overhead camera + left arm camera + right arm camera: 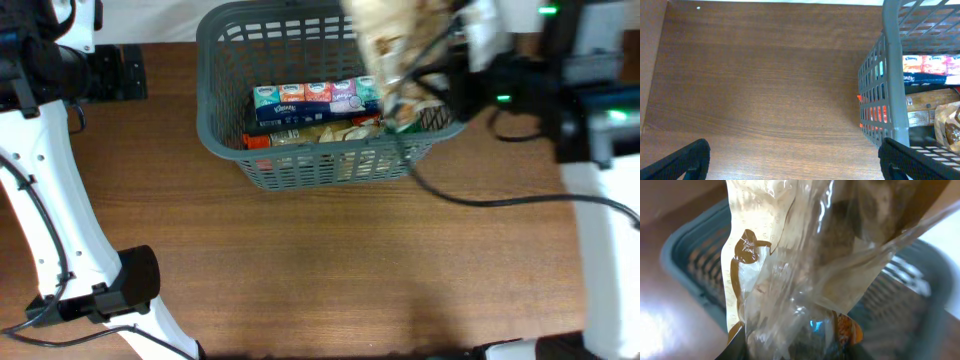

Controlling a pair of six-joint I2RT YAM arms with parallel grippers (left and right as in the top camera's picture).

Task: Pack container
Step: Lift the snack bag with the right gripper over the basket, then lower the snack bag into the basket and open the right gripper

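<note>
The dark grey basket [222, 128] stands at the table's back middle and holds a row of tissue packs [305, 96], a blue box and some bagged food. Its corner also shows in the left wrist view [892, 75]. My right gripper [420, 75] is shut on a clear plastic bag of pale food [395, 35] and holds it above the basket's right end. In the right wrist view the bag [790, 265] fills the middle and hides the fingers [795, 347]. My left gripper [792, 160] is open and empty over bare table, left of the basket.
The wooden table [330, 260] stretches in front of the basket. The left arm's white links [60, 230] run down the left side. The right arm's base and black cable [500, 198] sit at the right. A light wall edge lies along the table's back.
</note>
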